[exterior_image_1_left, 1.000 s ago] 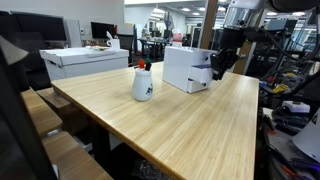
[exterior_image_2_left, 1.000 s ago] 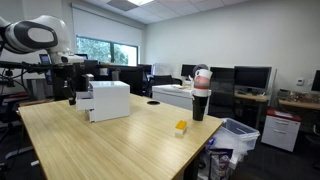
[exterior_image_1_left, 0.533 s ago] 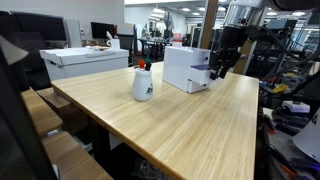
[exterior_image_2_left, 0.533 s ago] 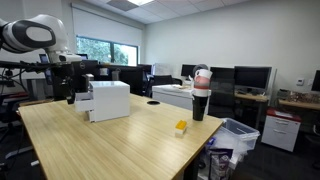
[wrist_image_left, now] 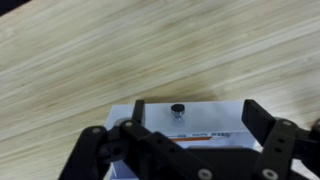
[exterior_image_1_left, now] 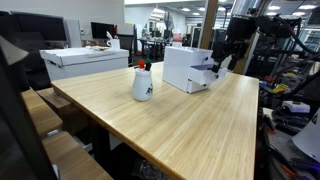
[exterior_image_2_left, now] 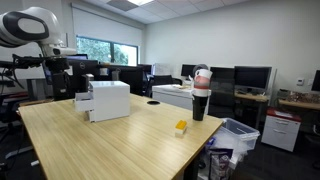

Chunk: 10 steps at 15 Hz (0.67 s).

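Observation:
A white box-shaped device (exterior_image_1_left: 187, 68) stands at the far end of the wooden table (exterior_image_1_left: 190, 120); it also shows in an exterior view (exterior_image_2_left: 108, 100). In the wrist view the white device (wrist_image_left: 215, 123) lies just below me, with a small black knob (wrist_image_left: 177, 109) on the front of its pulled-out drawer. My gripper (wrist_image_left: 200, 113) hangs open above that drawer, one finger on each side of the knob, touching nothing. In the exterior views the gripper (exterior_image_1_left: 221, 63) (exterior_image_2_left: 60, 84) hovers by the device's outer end. Nothing is held.
A white jug-like vessel with a red piece on top (exterior_image_1_left: 143, 84) (exterior_image_2_left: 201, 93) stands on the table. A small yellow object (exterior_image_2_left: 181, 127) lies near one table edge. A white box (exterior_image_1_left: 82, 62) sits on a desk behind. A bin (exterior_image_2_left: 236, 135) stands beside the table.
The jaws have gone from nearly shut to wide open. The arm has lifted a little and drawn away from the white device's end.

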Each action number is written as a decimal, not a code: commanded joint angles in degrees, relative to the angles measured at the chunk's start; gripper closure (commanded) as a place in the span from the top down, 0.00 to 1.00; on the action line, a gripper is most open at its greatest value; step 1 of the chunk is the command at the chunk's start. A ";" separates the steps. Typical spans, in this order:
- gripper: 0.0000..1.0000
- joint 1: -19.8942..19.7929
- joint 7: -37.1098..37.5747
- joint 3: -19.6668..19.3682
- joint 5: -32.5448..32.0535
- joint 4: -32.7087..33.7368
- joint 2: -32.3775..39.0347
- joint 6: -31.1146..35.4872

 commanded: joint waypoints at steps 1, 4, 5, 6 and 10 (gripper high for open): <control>1.00 -0.22 0.43 0.27 -0.98 -0.59 -5.20 -3.61; 1.00 -1.74 -2.09 -1.32 -2.64 -0.49 -7.13 -4.46; 0.99 -2.14 -2.79 -1.85 -3.15 -0.48 -7.34 -4.48; 0.75 -2.63 -3.39 -2.41 -3.73 -0.46 -7.37 -4.08; 0.58 -4.76 -8.22 -5.51 -5.16 -0.30 -6.11 -2.31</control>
